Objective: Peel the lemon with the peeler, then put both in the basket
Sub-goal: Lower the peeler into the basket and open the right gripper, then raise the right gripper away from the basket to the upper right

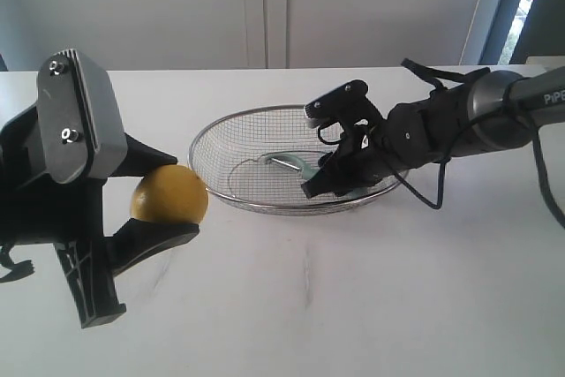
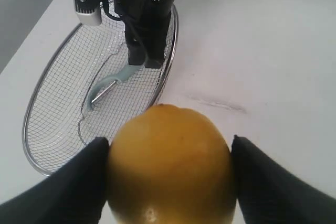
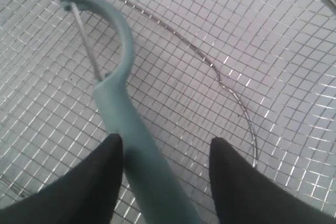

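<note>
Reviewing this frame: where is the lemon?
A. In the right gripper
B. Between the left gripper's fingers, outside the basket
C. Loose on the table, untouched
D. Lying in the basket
B: the lemon sits clamped in the left gripper, beside the basket rather than in it; only the peeler lies on the mesh.

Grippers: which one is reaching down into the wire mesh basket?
The right gripper, fingers either side of the peeler in the basket. The left gripper is outside it, clamped on the lemon.
</note>
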`<state>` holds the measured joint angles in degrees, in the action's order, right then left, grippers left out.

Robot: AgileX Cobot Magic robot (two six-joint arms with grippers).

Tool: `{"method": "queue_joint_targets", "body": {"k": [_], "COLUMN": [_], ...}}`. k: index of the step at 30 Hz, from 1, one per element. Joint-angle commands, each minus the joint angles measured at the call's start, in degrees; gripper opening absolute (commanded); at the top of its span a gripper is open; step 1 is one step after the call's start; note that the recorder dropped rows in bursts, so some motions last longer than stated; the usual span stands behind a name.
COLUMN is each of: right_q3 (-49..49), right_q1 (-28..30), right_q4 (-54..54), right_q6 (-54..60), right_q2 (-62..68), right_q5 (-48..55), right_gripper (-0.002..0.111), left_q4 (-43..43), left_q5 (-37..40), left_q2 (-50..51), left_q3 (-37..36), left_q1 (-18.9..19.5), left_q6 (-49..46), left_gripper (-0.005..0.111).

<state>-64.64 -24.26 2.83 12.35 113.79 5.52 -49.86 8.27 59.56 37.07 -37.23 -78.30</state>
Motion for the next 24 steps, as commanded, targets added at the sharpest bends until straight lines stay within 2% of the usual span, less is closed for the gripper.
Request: {"method": "queue_joint_targets", "body": {"k": [1,8,13,18,21,24], "right_q3": [-1.31,-1.55,-1.55,-1.55,-1.18,0.49], "right_q1": [0.31,0.31,0.31,0.31,0.31,0.31], "right_q4": [0.12,0.12,0.12,0.12,0.12,0.12], "right_q6": [-1.06,-1.06,-4.78,-7.1,-4.86,-2.98], "right_q2": [-2.38,-11.6,-20.32,-29.08,-33.38,-37.28], "right_q5": [0.86,1.37,10.17,20.85,28.49,33.48], "right_gripper": [0.053,0.052,0.045,0.027,0.002,0.0], "left_q4": [-1.79,-1.79,-1.79,-1.79,-1.79,-1.79], "left_q5": [0.26,0.15,0.15,0.15,0.25,0.36], "left_q2": [-0.21,-0.21,-0.21,-0.21,-0.21,-0.21], "left_q3": [-0.28,-0.28,-0.28,-0.28,-0.28,-0.28], "left_q1": [-0.05,-0.05,-0.05,-0.05,-0.05,-0.05], "left_q6": [0.22,0.22,0.22,0.22,0.22,0.22], "left_gripper": [0.0,0.0,0.0,0.0,0.0,0.0]}}
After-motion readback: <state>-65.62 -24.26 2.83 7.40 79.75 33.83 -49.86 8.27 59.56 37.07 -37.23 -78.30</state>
